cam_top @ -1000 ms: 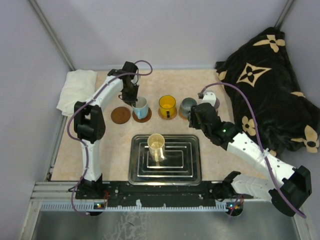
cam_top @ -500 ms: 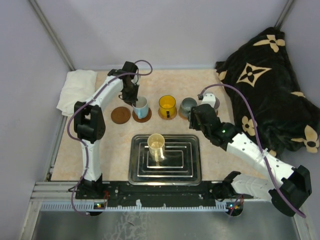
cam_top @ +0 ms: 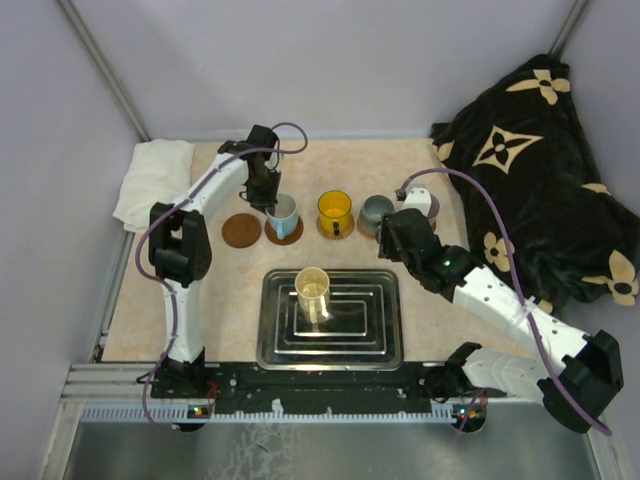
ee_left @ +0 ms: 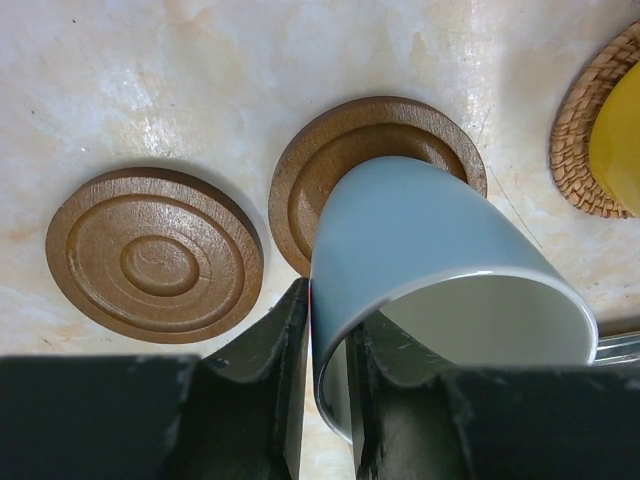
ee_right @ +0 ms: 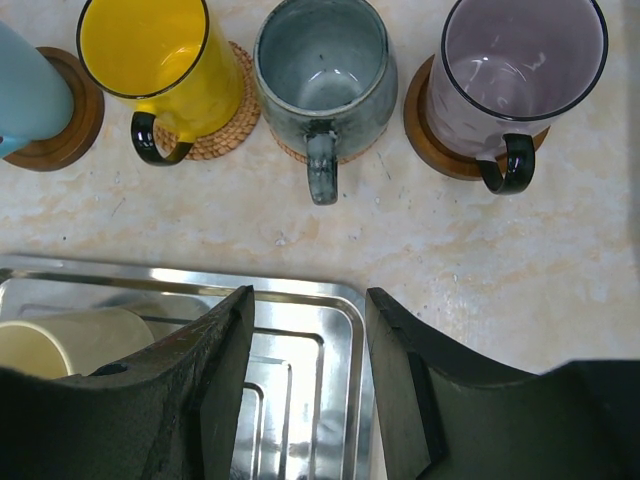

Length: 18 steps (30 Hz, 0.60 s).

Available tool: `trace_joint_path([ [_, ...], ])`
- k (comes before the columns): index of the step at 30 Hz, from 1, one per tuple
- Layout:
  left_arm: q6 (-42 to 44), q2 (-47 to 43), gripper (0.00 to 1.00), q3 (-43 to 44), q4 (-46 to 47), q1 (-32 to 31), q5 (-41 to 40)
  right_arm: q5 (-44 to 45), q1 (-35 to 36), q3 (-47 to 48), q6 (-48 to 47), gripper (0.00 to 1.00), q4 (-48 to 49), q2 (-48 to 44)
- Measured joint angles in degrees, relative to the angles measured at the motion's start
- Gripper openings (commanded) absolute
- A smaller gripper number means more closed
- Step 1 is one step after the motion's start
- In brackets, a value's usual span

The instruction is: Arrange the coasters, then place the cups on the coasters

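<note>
The light blue cup [cam_top: 282, 212] [ee_left: 430, 230] stands on a dark coaster [ee_left: 340, 140]. My left gripper [cam_top: 268, 195] [ee_left: 330, 330] straddles its rim, one finger inside and one outside, slightly open with a thin gap at the outer wall. An empty coaster [cam_top: 241, 230] [ee_left: 155, 255] lies just to the left. The yellow cup [cam_top: 335, 210] [ee_right: 145, 60], grey cup [cam_top: 377, 212] [ee_right: 322, 65] and purple cup [cam_top: 418, 203] [ee_right: 520, 65] each sit on a coaster. The cream cup [cam_top: 312, 288] [ee_right: 60, 345] is in the steel tray. My right gripper [cam_top: 395, 240] [ee_right: 310, 330] hovers open and empty over the tray's far right corner.
The steel tray [cam_top: 375, 345] [ee_right: 320, 350] lies in front of the row of cups. A white cloth [cam_top: 150, 180] sits at the table's left edge. A black patterned blanket [cam_top: 540, 180] is heaped at the right.
My left gripper's jaws have parted a little at the light blue cup's rim, and the cup stays on its coaster. The right arm has not moved.
</note>
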Motion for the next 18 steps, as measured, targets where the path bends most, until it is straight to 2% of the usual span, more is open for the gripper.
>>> trace_joint_path([
  [4,0.4,0.0,0.32,-0.3,0.1,0.0,-0.3,0.0,0.0,0.0,0.0,0.49,0.0,0.0],
  [18,1.2,-0.2,0.37,-0.3,0.1,0.0,-1.8,-0.2,0.0,0.0,0.0,0.49,0.0,0.0],
])
